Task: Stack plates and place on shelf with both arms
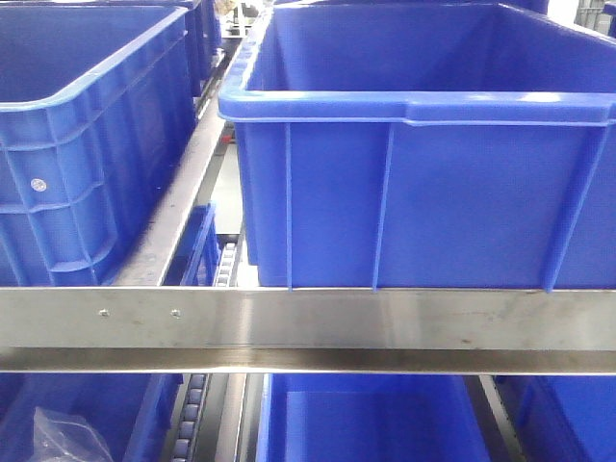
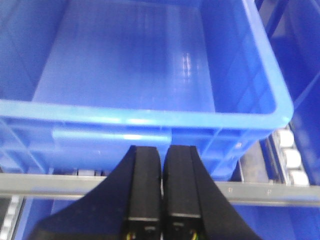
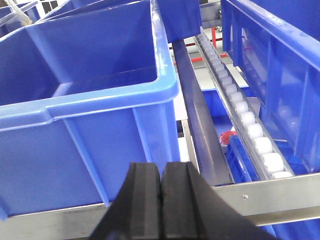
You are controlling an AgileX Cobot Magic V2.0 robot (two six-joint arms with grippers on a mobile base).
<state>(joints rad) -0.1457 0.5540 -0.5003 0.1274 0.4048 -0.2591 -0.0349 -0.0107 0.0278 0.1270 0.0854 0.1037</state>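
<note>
Shelf (image 1: 308, 322): brushed steel front rail, flat and long, at 6 o'clock below the glossy ribbed blue crate (image 1: 423, 183) | white roller track (image 3: 247, 125) at 3 o'clock | left gripper (image 2: 161, 165): black fingers pressed together, empty | right gripper (image 3: 161, 182): closed, empty | plates unseen.

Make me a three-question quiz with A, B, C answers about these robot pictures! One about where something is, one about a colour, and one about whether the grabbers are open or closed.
1. Where does the big crate sit?
A. on the shelf, behind its front rail
B. on the floor
C. on a chair

2. What colour is it?
A. red
B. green
C. blue

3. How are the left gripper and right gripper?
A. both shut
B. both wide open
C. each holding a plate

Answers: 1 A, the crate rests just behind the steel rail. 2 C, blue all over. 3 A, their fingers touch, with nothing between.
</note>
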